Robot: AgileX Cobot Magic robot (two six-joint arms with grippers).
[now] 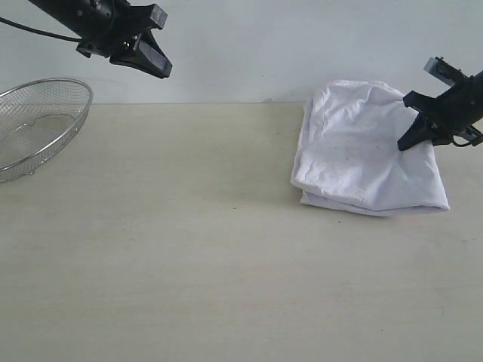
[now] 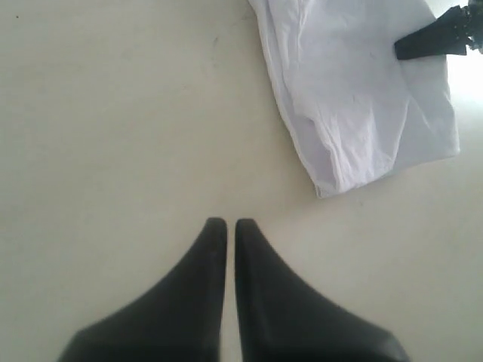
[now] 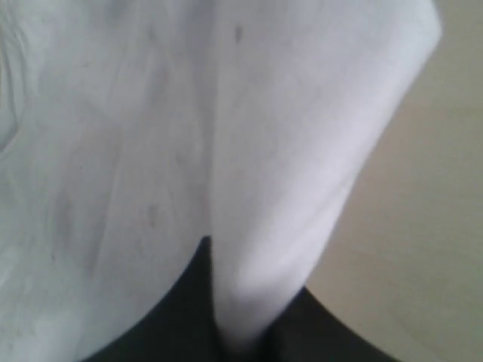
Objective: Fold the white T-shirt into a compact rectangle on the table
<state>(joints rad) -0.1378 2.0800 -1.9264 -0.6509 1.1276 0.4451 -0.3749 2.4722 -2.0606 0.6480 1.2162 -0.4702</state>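
The white T-shirt (image 1: 362, 151) lies folded into a rough rectangle at the right of the table (image 1: 189, 249); no lettering or tag shows. My right gripper (image 1: 413, 128) is shut on the white T-shirt at the middle of its right edge and holds that edge raised, so the cloth hangs in a slope. In the right wrist view a fold of the white T-shirt (image 3: 264, 226) runs down between the black fingers (image 3: 181, 317). My left gripper (image 1: 155, 64) hangs high over the back left, shut and empty. Its closed tips (image 2: 226, 226) point at bare table (image 2: 113, 136), with the white T-shirt (image 2: 355, 98) beyond.
A round wire-mesh basket (image 1: 34, 124) stands at the table's far left edge. A pale wall rises behind the table. Bare tabletop spreads across the middle and front.
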